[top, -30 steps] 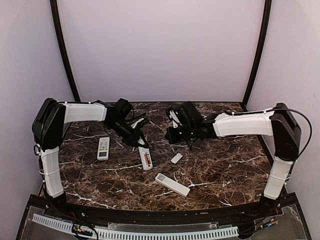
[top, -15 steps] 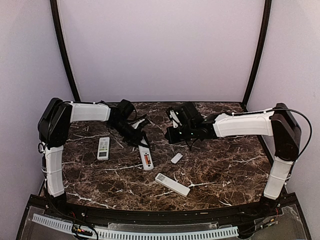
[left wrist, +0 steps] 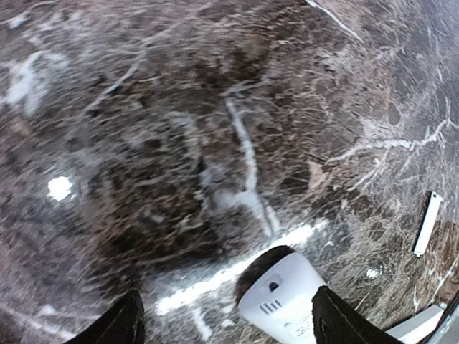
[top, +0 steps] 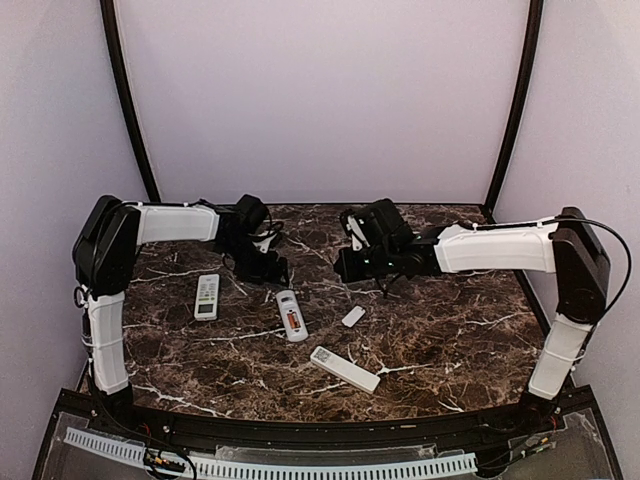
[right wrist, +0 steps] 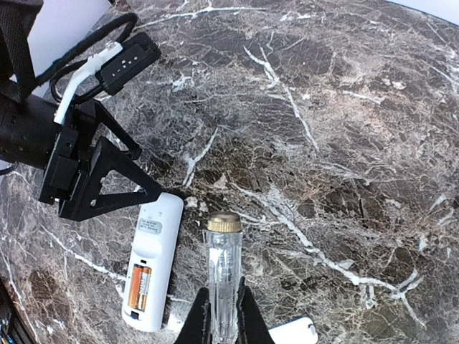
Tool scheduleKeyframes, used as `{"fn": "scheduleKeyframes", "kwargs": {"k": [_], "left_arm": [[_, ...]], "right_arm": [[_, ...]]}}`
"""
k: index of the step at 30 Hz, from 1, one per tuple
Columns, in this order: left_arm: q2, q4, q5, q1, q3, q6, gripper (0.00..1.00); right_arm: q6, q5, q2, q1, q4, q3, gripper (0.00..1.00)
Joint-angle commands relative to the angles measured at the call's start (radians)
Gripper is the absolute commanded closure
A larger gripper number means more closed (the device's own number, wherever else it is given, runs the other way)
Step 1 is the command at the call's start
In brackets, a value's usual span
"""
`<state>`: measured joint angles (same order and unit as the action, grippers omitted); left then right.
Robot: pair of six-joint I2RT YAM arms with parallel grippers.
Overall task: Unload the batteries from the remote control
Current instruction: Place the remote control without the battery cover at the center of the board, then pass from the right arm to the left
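The left gripper [left wrist: 228,308] hangs wide open astride the rounded end of the white plastic remote control [left wrist: 281,304], while the right gripper [right wrist: 224,307] pinches a clear brass-capped pry tool [right wrist: 223,251], likely to lever the orange cylindrical battery [right wrist: 139,285] from the remote's open back compartment.

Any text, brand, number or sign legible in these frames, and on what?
None is legible.
Open-backed remote: small printed label above the battery, too small to read.
Keypad remote: key markings, too small to read.
Clear tool in the right pincer: no print visible.
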<state>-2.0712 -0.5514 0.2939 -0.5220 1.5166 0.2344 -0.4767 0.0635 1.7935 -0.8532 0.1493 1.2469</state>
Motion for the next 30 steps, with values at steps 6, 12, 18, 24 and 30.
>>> {"fn": "scheduleKeyframes", "kwargs": {"k": [6,12,18,24,30], "left_arm": [[0.421,0.399,-0.069,-0.011,-0.299,0.231,0.02],[0.6,0.715,0.0,-0.104,-0.46,0.479,0.01],[0.608,0.944,0.026,-0.221,-0.513,0.647,0.03],[0.529,0.994,0.071,-0.265,-0.472,0.683,0.11],[0.468,1.023,0.107,-0.271,-0.445,0.72,0.32]], "right_arm": [[-0.07,0.007,-0.109,0.006,-0.006,0.054,1.0],[-0.077,0.017,-0.173,0.006,-0.021,0.092,0.98],[-0.081,-0.015,-0.192,0.005,-0.062,0.137,0.98],[-0.091,-0.029,-0.2,-0.002,-0.097,0.143,0.98],[-0.096,-0.014,-0.207,-0.015,-0.09,0.134,0.97]]}}
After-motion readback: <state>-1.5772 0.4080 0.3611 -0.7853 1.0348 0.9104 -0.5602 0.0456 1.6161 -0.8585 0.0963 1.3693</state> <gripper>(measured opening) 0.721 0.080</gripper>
